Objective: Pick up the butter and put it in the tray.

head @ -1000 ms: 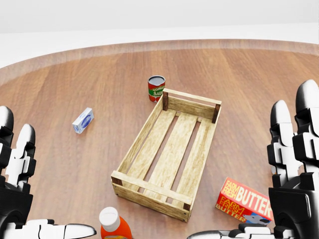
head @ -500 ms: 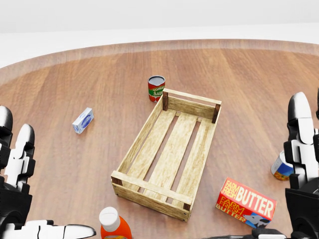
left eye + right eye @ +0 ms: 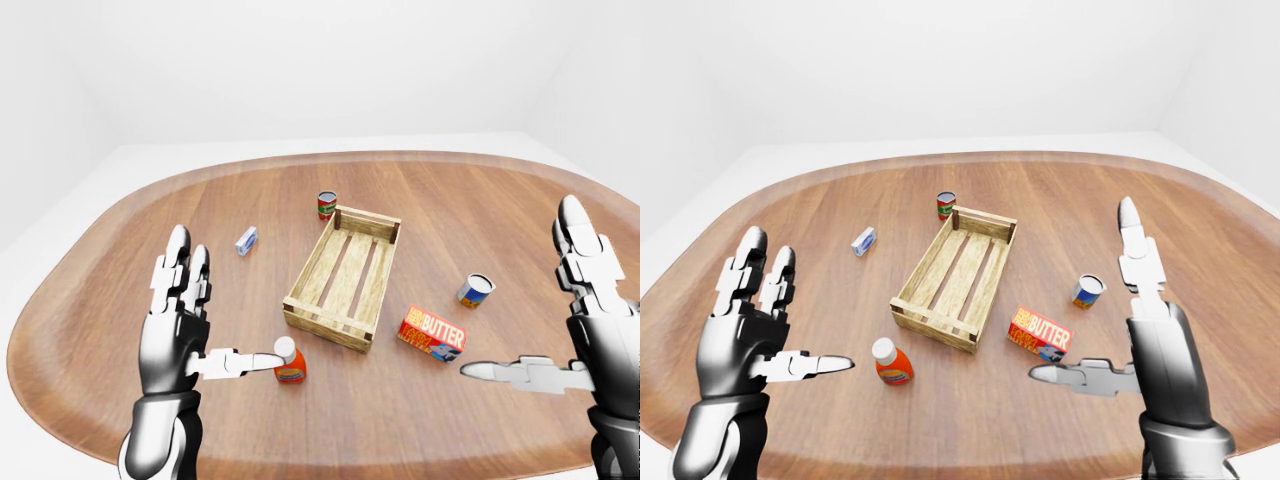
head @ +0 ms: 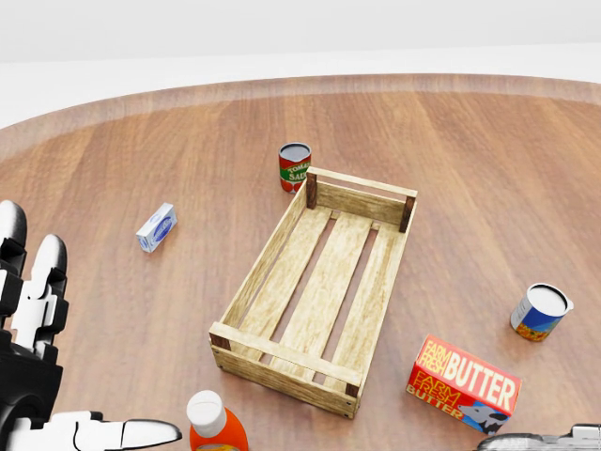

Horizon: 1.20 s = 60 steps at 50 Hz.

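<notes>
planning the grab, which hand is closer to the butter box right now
Right. The right hand is raised open just right of and below the butter box in the right-eye view. The left hand is open far to its left, beyond the orange bottle.

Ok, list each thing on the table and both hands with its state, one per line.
butter box: lying flat beside the tray, not held
tray: empty
red can: upright
blue can: upright
orange bottle: upright, capped
small blue box: lying flat
left hand: open
right hand: open
</notes>
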Tool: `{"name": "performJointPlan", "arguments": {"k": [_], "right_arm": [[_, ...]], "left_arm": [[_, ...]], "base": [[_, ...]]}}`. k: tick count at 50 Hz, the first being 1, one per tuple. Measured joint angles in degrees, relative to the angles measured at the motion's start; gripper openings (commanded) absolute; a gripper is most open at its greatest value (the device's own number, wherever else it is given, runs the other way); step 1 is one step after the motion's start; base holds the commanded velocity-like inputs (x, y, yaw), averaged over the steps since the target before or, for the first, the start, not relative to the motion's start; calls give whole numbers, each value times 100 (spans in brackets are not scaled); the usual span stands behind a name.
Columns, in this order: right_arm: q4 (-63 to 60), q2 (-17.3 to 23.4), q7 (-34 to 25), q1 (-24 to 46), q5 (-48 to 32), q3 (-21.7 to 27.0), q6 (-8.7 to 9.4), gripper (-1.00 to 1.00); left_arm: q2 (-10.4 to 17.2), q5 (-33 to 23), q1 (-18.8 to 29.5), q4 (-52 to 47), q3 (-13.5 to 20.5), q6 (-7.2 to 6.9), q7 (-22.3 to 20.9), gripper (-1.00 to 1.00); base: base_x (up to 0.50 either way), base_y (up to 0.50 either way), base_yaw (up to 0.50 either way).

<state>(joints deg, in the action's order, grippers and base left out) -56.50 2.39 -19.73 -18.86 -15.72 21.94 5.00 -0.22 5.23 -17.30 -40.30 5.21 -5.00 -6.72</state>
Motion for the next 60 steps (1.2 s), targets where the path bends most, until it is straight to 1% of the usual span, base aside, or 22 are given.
{"name": "performJointPlan", "arguments": {"k": [4, 9, 19, 28, 43, 52, 60], "right_arm": [[365, 167, -59, 138, -202, 231, 0, 100], [910, 384, -43, 295, -479, 374, 0, 100], [1998, 731, 150, 546, -794, 379, 0, 100], [2902, 1002, 363, 746, -980, 211, 0, 100], [4575, 1402, 848, 1237, -1129, -318, 0, 100], [5442, 1561, 1116, 1525, -1167, -639, -4, 100], [6177, 1658, 1311, 1798, -1174, -921, -67, 100]], "left_arm": [[0, 5, -3, -9, 6, 0, -4, 100], [1, 13, 1, -9, 19, 0, -9, 100], [0, 20, 5, -16, 34, 0, -13, 100], [-1, 14, 8, -13, 33, 0, -7, 100], [0, -2, 8, 2, 19, 0, 3, 100], [0, -2, 6, 3, 24, 0, 4, 100], [-2, 3, -7, -27, 34, 0, -2, 100]], "base": [[0, 0, 0], [0, 0, 0], [0, 0, 0], [0, 0, 0], [0, 0, 0], [0, 0, 0], [0, 0, 0]]}}
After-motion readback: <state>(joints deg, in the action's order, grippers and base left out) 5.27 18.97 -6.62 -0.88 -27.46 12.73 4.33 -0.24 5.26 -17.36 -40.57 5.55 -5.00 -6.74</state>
